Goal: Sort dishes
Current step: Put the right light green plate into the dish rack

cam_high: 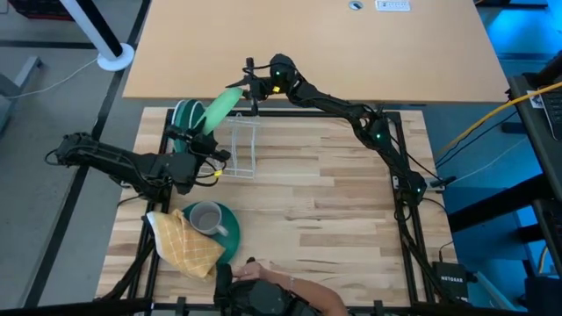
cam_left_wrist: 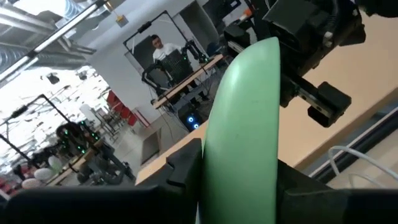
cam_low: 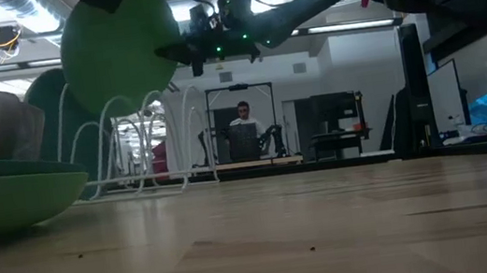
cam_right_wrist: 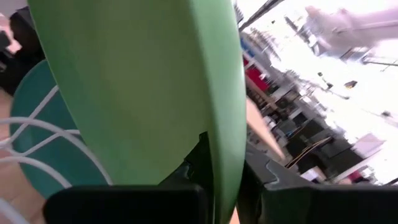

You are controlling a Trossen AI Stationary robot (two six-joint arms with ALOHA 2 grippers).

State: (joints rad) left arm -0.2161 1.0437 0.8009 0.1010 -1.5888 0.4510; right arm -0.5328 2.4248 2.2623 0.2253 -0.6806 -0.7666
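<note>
High view | both tools grip light green plate | above rack

light green plate — yellow checked cloth

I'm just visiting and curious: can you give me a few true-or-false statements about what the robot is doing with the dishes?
1. A light green plate is held up off the table. True.
2. Only one tool grips it. False: the left tool and the right tool each pinch an edge.
3. The grey mug sits in the white rack. False: it stands on the front teal plate, beside the yellow cloth.
4. A standing teal plate is in the rack. True.
</note>
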